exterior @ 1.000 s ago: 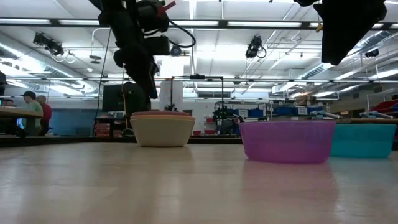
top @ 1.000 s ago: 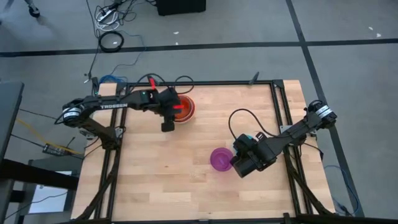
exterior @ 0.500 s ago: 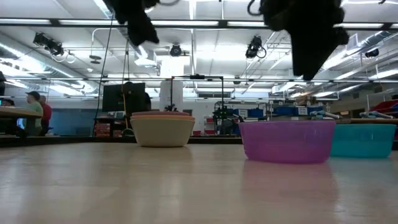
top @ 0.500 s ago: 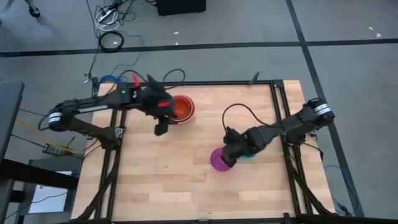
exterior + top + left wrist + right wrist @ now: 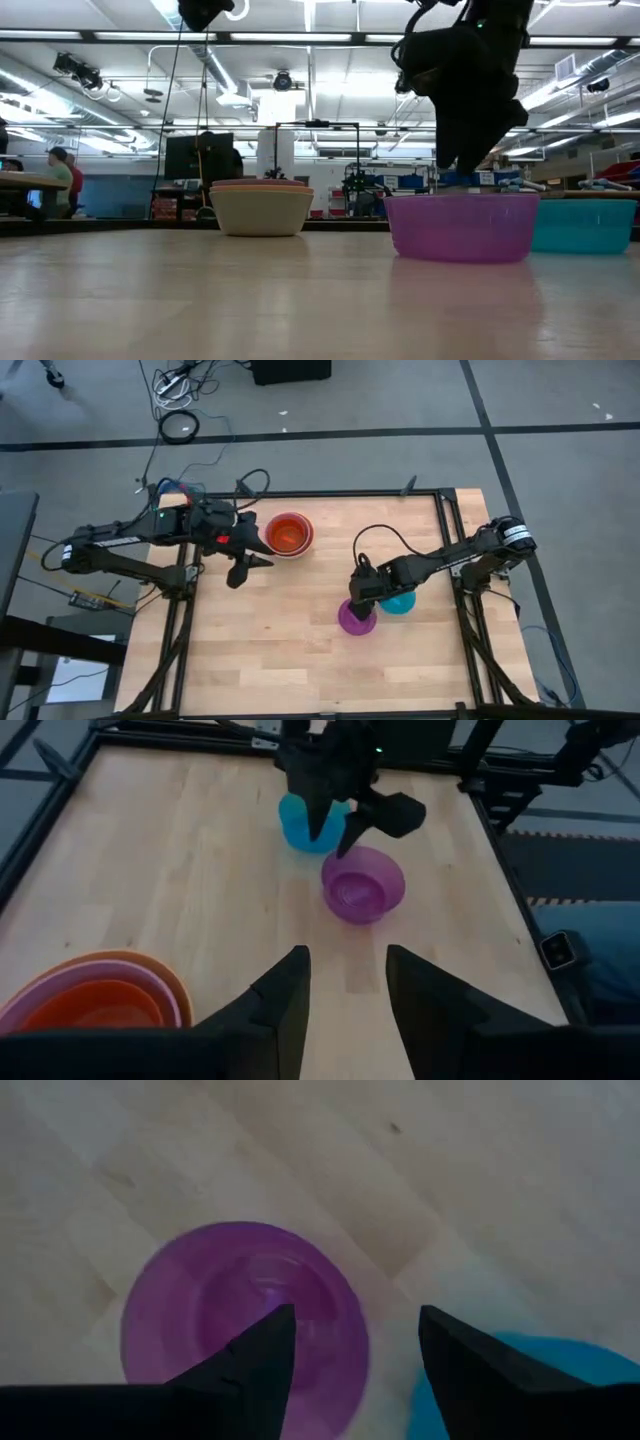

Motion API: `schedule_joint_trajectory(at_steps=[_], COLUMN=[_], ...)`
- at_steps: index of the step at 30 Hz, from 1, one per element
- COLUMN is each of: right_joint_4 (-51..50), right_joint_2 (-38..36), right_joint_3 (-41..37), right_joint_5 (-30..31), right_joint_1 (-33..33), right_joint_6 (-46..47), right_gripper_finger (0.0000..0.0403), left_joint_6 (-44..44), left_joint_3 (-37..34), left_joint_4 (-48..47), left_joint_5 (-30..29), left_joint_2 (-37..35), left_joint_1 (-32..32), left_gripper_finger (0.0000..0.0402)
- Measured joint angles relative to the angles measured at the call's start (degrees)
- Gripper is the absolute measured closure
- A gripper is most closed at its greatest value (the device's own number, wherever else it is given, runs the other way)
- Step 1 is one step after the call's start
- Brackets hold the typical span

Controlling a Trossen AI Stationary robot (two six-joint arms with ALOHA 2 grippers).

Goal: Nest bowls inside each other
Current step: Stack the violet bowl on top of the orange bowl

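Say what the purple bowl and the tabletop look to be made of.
Purple bowl: probably plastic, translucent and glossy; light passes through its wall in the low view.
Tabletop: looks like wood, pale butcher-block strips with visible grain and joints, and a smooth, lightly sheened finish.

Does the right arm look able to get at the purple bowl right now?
Probably yes. The right gripper hangs just above the purple bowl, jaws open astride its rim, nothing between them. The blue bowl sits close beside.
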Motion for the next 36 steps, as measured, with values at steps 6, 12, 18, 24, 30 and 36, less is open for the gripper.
schedule_joint_trajectory(at_steps=[6, 12, 18, 24, 30, 36], right_joint_4=[4.59, 7.64, 10.07, 9.68, 8.45, 12.39], right_joint_2=[1.37, 7.47, 12.4, 12.54, 9.41, 7.84], right_joint_3=[-2.56, -2.52, -2.4, -1.71, 0.17, 6.92], right_joint_5=[-0.03, -2.1, -2.97, -3.01, -2.94, 2.48], right_joint_1=[0.02, 0.02, -0.09, -0.72, -2.56, -8.44], right_joint_6=[-0.33, -1.96, -3.43, -6.19, -9.68, -16.17], right_gripper_finger=[0.0208, 0.0209, 0.022, 0.0281, 0.0392, 0.0401], left_joint_6=[-0.02, -0.02, 0.0, 0.0, 0.0, 0.0], left_joint_3=[0.0, 0.0, 0.0, 0.0, 0.0, -0.02], left_joint_4=[0.19, 0.31, 0.34, 0.39, 0.46, 4.89], left_joint_5=[-1.49, -1.68, -1.7, -1.72, -1.72, -1.72], left_joint_2=[-0.05, 0.17, 0.17, 0.17, 0.17, 0.17], left_joint_1=[-0.72, -0.72, -0.72, -0.72, -0.72, -0.72], left_gripper_finger=[0.0259, 0.0259, 0.0259, 0.0259, 0.0259, 0.0259])
